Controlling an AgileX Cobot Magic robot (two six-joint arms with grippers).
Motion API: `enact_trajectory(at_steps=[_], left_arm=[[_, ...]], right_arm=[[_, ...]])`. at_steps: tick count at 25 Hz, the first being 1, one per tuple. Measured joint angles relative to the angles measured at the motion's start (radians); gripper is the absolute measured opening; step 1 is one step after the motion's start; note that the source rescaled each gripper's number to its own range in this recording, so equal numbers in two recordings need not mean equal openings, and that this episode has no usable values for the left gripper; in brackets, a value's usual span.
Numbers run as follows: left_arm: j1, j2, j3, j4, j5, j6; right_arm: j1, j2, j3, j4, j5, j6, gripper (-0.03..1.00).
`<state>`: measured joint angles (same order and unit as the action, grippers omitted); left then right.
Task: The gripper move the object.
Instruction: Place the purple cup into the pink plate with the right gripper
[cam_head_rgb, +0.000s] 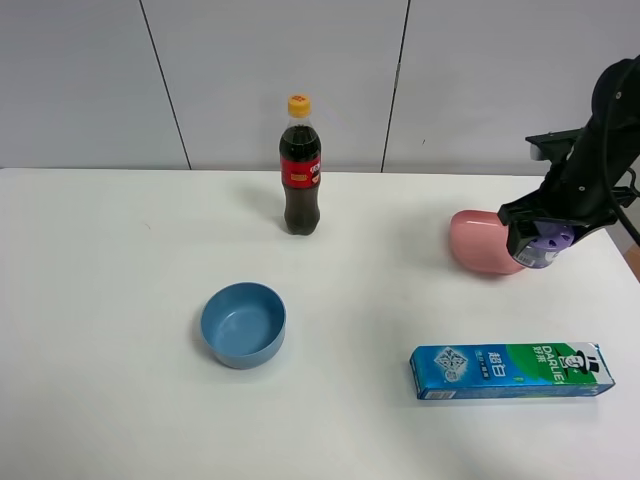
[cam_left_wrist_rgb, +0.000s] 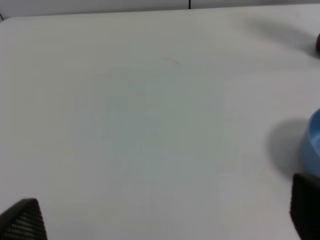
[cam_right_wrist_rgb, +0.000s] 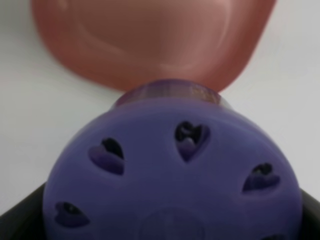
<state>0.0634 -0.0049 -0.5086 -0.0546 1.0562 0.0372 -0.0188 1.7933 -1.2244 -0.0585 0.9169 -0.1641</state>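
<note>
The right pincer (cam_head_rgb: 538, 240) pinches the purple-lidded container (cam_right_wrist_rgb: 170, 185) by its sides, at 3 o'clock of the surface (cam_head_rgb: 120, 300) in the high view. The container seems lifted and tilted. The pink dish (cam_head_rgb: 480, 242) lies just at its 9 o'clock, perhaps touching it. The left pincer (cam_left_wrist_rgb: 162, 215) is spread wide and holds nothing. I judge two risks: the round, smooth lid can slip out of the fingers because the hold is tilted, and a move toward 9 o'clock can knock the dish, because it is so close
</note>
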Motion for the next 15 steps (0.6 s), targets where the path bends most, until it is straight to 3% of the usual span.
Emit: enact_trajectory(at_steps=[15], left_arm=[[0.000,0.000,0.000,0.000,0.000,0.000]], right_arm=[[-0.029,0.124,0.007,0.059,-0.241,0.065,0.00]])
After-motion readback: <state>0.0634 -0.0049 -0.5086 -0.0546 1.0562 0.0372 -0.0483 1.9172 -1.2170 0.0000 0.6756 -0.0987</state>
